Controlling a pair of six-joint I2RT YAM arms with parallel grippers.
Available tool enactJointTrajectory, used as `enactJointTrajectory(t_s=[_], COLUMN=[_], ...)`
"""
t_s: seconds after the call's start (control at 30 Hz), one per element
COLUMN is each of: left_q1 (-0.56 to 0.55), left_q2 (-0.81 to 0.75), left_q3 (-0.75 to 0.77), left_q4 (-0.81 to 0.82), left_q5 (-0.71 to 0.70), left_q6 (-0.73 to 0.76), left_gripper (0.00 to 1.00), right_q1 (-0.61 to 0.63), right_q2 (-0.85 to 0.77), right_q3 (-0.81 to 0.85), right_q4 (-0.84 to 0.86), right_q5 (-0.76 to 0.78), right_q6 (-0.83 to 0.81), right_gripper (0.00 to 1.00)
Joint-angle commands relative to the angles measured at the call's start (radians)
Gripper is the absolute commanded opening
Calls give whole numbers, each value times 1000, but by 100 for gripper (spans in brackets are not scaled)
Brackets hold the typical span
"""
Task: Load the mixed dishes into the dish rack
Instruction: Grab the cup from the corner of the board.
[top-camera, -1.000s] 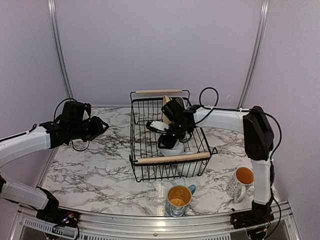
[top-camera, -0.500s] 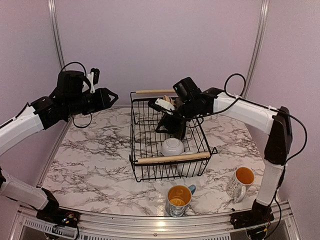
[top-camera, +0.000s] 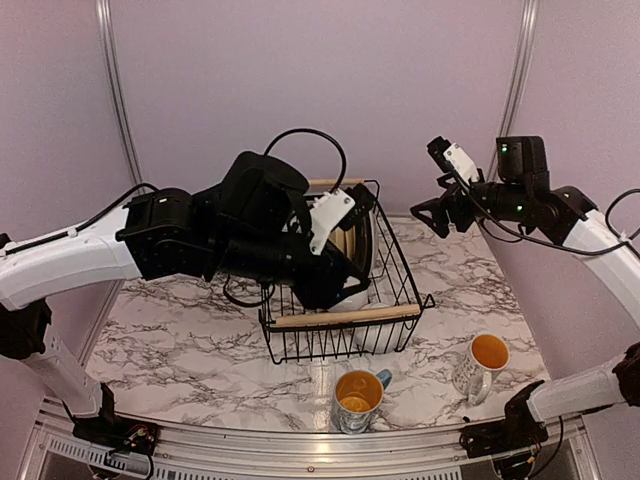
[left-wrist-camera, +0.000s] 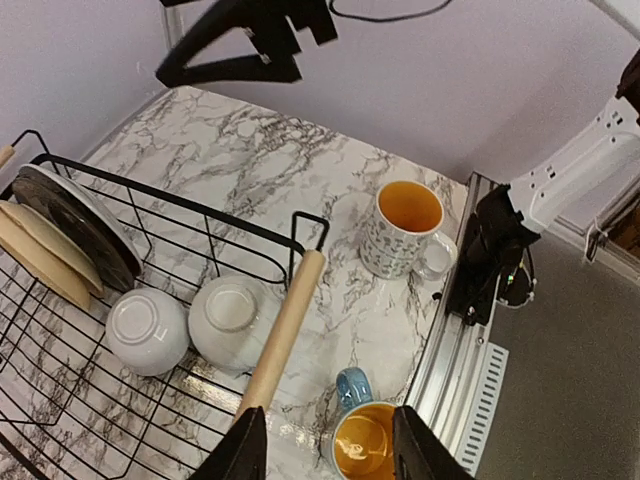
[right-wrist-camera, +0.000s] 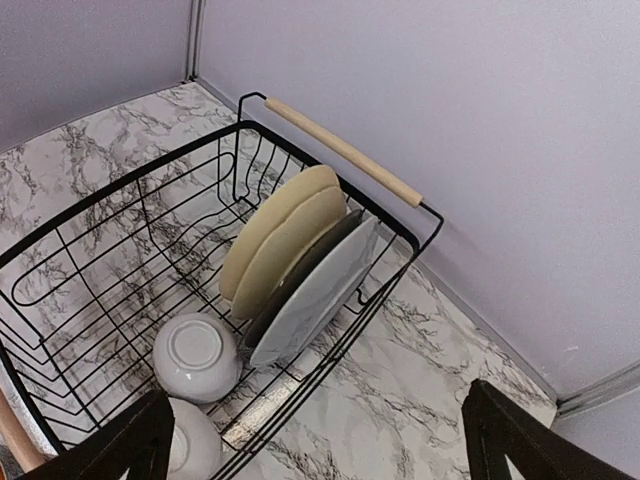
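Well back on the marble table (top-camera: 180, 340), about midway between its left and right edges, sits the black wire dish rack (top-camera: 330, 345), with a wooden handle at its near and far ends. Several plates (right-wrist-camera: 290, 250) stand on edge in a row against the far end, cream ones to the left of a grey and a white one. Two white bowls (left-wrist-camera: 147, 330) lie upside down, side by side, just inside the near handle (left-wrist-camera: 280, 330). Both mugs stand on the table outside the rack: a blue-handled mug (top-camera: 357, 398) at the near edge below the rack, and a white patterned mug (top-camera: 480, 362) toward the near right corner. The left gripper (left-wrist-camera: 328, 432) hangs over the rack's near end, fingers partly apart and holding nothing. The right gripper (right-wrist-camera: 318, 400) is raised above the far right corner, spread wide and empty.
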Motion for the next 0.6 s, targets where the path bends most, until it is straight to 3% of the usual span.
enactJointTrajectory(t_s=[0.0, 0.13, 0.3, 0.57], left_q1=[-119, -195, -247, -267], left_q2=[137, 291, 439, 521], left_q3=[82, 182, 300, 322], left_q4=[-184, -287, -423, -529], left_q5=[3, 49, 77, 90], left_q6=[112, 145, 135, 57], left_gripper=[45, 45, 45, 39], right_q1=[-90, -178, -203, -206], right_q2=[-118, -192, -258, -308], right_q3=[-119, -221, -310, -373], right_q4=[25, -2, 5, 28], right_q5=[65, -41, -51, -25], right_q6=[-9, 7, 29, 5], right_gripper=[98, 98, 97, 96])
